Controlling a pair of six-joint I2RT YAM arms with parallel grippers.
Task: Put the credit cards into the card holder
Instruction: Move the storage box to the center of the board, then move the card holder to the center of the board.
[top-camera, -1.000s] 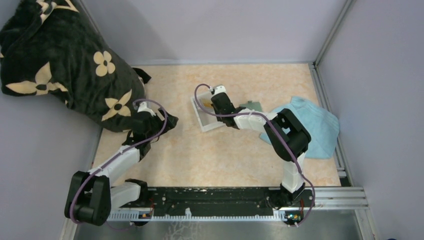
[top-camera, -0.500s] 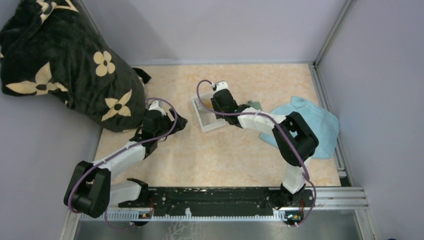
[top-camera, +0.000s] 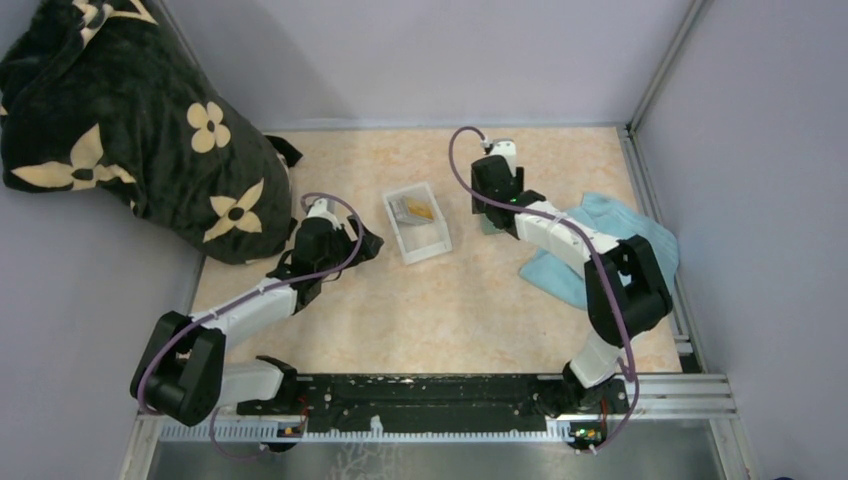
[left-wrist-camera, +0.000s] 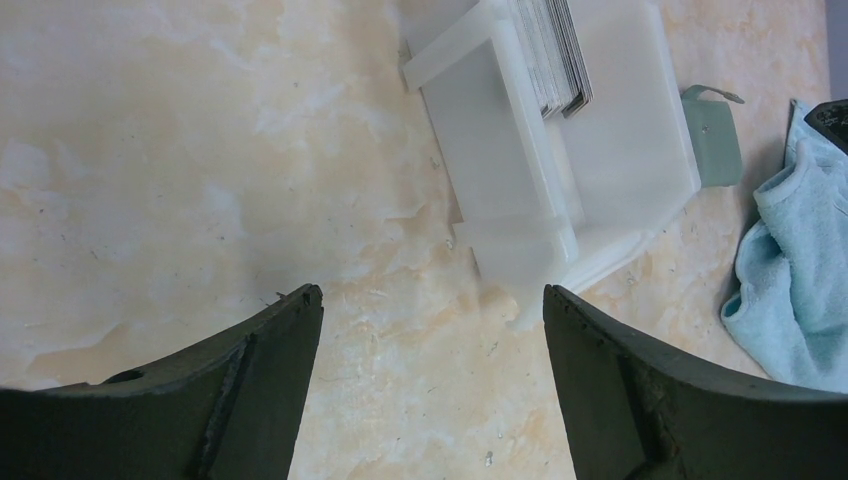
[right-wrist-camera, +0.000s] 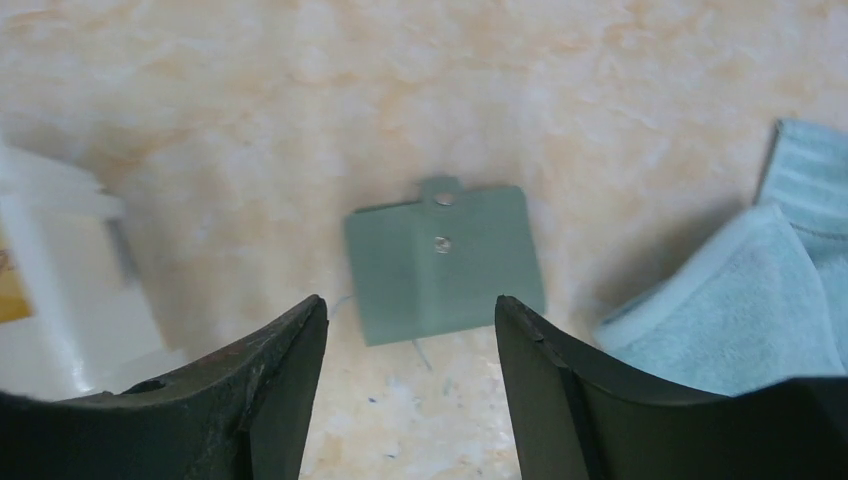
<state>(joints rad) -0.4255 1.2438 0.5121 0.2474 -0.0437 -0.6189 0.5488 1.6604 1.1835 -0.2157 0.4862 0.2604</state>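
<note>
The left hand (left-wrist-camera: 430, 300) is held spread and empty just short of the tray (left-wrist-camera: 490, 130), probably so the cards (left-wrist-camera: 555, 50) stacked inside can be reached. The card holder (right-wrist-camera: 440, 265) is seen unsnapped on the table (right-wrist-camera: 300, 60), between tray and towel (right-wrist-camera: 740, 300). It is framed by the parted, empty right hand (right-wrist-camera: 410, 305) above it, apparently lined up for a grasp

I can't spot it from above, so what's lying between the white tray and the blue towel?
The card holder, unsnapped, lies on the table between white tray and blue towel; the right wrist view shows it.
</note>
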